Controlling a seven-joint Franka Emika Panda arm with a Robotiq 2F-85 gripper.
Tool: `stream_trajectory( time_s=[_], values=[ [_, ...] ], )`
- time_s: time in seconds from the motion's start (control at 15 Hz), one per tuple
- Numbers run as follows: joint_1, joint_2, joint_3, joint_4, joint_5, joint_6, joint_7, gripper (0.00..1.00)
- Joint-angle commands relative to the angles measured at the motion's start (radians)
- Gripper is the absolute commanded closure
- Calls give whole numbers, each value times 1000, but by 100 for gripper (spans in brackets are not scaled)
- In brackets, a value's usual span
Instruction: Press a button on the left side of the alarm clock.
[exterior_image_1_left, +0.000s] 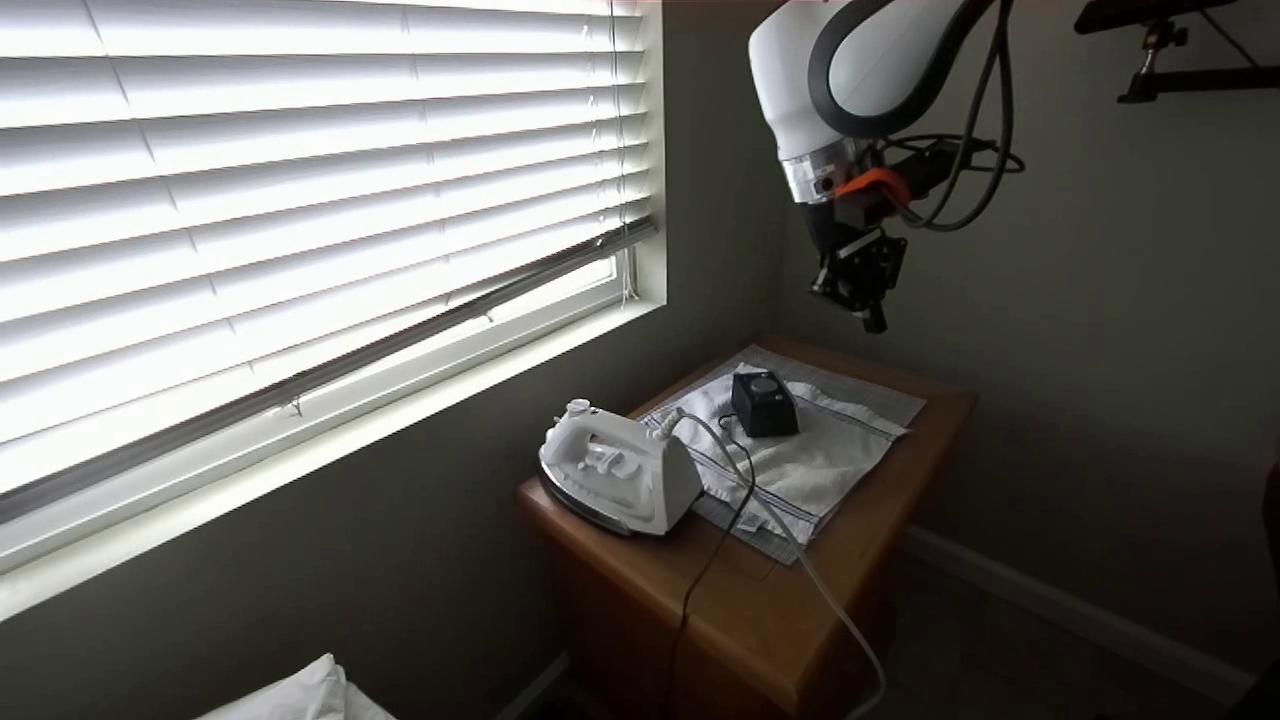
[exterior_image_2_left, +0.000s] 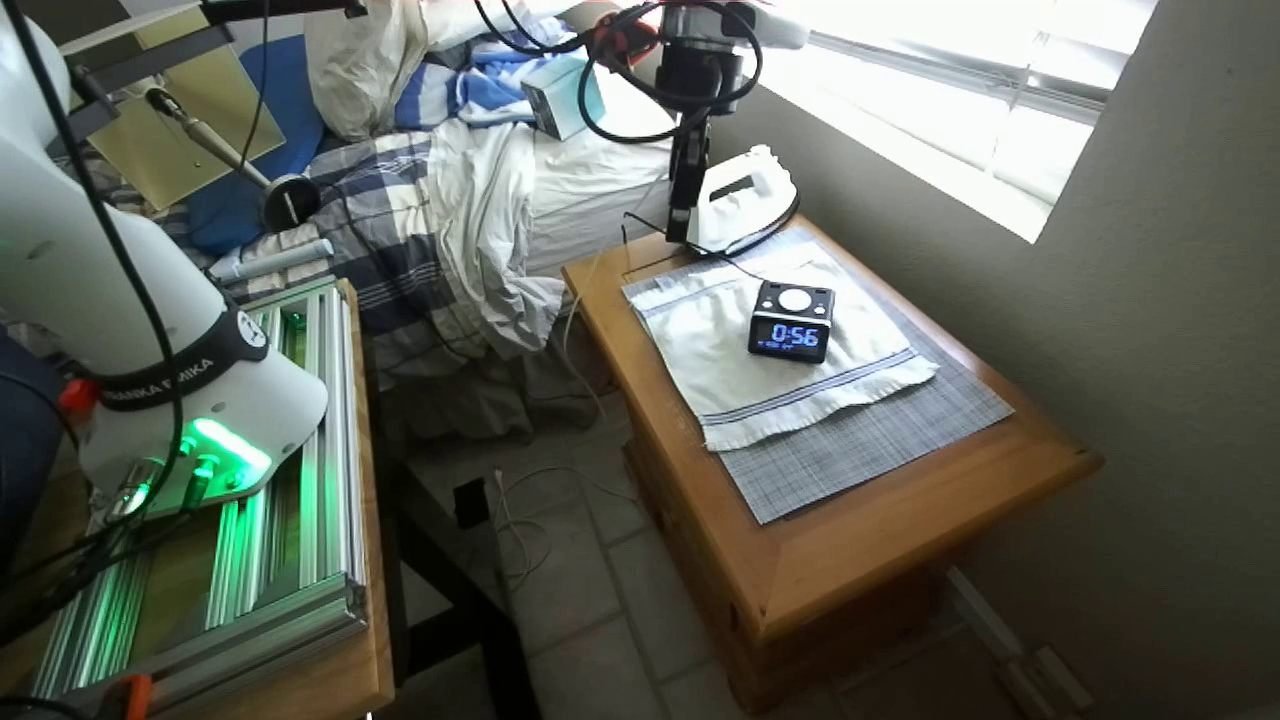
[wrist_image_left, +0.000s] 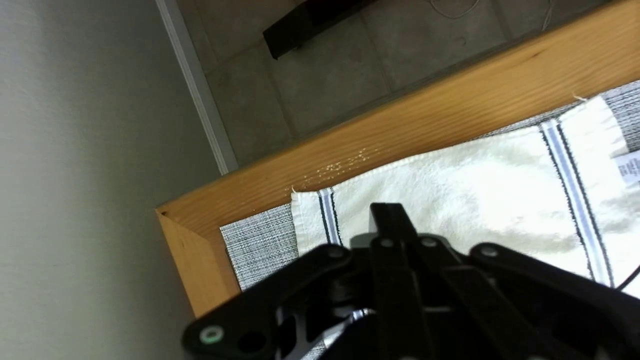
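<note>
The black alarm clock (exterior_image_1_left: 764, 405) sits upright on a white towel (exterior_image_1_left: 835, 475). In an exterior view, the clock (exterior_image_2_left: 791, 320) shows a lit display reading 0:56, a round light button on its greyish top, and small buttons beside it. My gripper (exterior_image_1_left: 873, 318) hangs in the air above the nightstand, apart from the clock; it also shows in an exterior view (exterior_image_2_left: 682, 222). In the wrist view, the gripper's fingers (wrist_image_left: 390, 210) are together with nothing between them. The clock does not show in the wrist view, where the gripper covers part of the towel.
A white iron (exterior_image_1_left: 615, 470) stands on the nightstand (exterior_image_2_left: 900, 545) near the clock, its cord running across the towel and over the edge. A grey placemat (exterior_image_2_left: 860, 460) lies under the towel. A wall and window blinds (exterior_image_1_left: 330, 200) border the nightstand. A bed (exterior_image_2_left: 480, 190) stands beyond.
</note>
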Motion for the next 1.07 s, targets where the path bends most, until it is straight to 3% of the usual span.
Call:
stream_trajectory(
  time_s=[0.0, 0.33, 1.0],
  values=[
    [23, -2, -23, 1, 8, -1, -7, 99],
    [23, -3, -23, 1, 8, -1, -6, 100],
    [32, 283, -13, 225, 139, 76, -108, 100]
  ],
)
